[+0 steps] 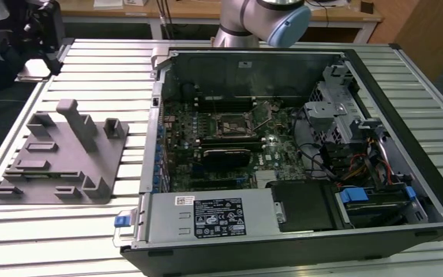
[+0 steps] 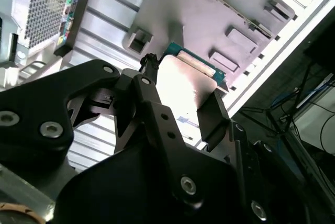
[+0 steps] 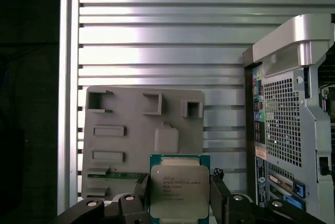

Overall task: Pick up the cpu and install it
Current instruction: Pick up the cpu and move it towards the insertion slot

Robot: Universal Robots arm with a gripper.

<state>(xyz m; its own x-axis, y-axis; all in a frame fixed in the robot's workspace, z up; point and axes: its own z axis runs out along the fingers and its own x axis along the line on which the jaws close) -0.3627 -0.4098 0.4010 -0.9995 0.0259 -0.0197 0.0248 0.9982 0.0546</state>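
Two fingers [image 3: 219,199] of the gripper [image 3: 178,197] pinch the cpu [image 3: 177,188] by opposite edges, held flat over the fixture block [image 3: 125,130], computer case [image 3: 285,119] alongside.

Silver arm [image 1: 241,20], pale-blue joint cap [image 1: 287,26], black screw-studded end effector [image 2: 180,90].

Wooden desk [image 1: 198,9]; slatted metal table [image 1: 52,242]

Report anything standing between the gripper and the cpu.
Nothing visible does. In the first wrist view the cpu sits inside the gripper, whose fingers are closed on two opposite edges of it, with the grey fixture block behind it.
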